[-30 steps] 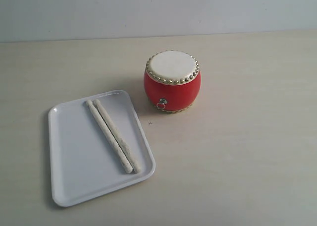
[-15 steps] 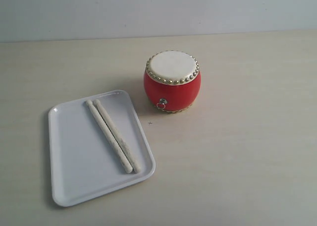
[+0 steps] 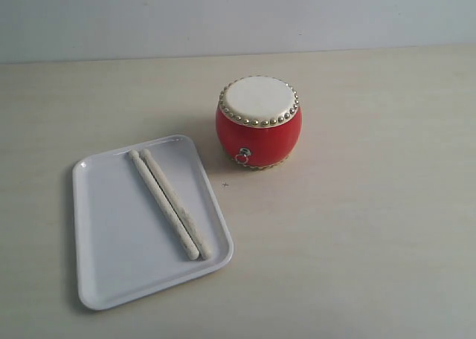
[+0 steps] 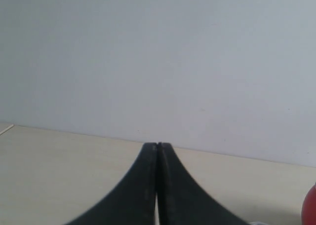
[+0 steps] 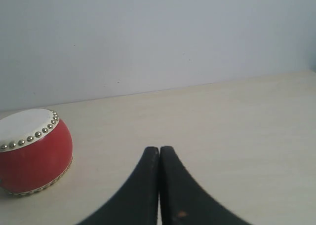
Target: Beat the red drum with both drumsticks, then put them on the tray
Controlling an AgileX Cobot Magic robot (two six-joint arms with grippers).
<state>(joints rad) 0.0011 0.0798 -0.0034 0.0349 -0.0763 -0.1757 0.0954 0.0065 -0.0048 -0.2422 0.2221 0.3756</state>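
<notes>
Holding: nothing in either; left gripper (image 4: 157,146) pressed tight together, fingers touching along their length; right gripper (image 5: 159,150) likewise clamped on empty air.
Drumsticks (image 3: 169,205): both flat on the tray (image 3: 111,242), side by side and touching, free of any grasp.
Long axis: diagonal across the tray, from the far rim toward the near-right corner, near ends stopping just inside the rim.
Tray: on the table (image 3: 357,227), on the left side of the exterior view, near the drum but apart from it.
Red drum (image 3: 259,123): upright on the table, skin up, beyond and right of the tray; plain in the right wrist view (image 5: 30,153), only a red sliver at the edge of the left wrist view (image 4: 311,205).
Arms: neither visible in the exterior view; both wrist cameras looking level across the table toward the wall, with no stick in sight and only a sliver of the tray's rim at the bottom of the left view.
Nearer arm: judged the left, since tray and sticks sit on its side; a reach across the middle likely for the right.
Stage: cannot tell whether beating is done or not begun; layout fits either.
Next move, if a pick-up: jaws to part, then close across the diagonal, not along it; risk of catching both touching sticks at once.
</notes>
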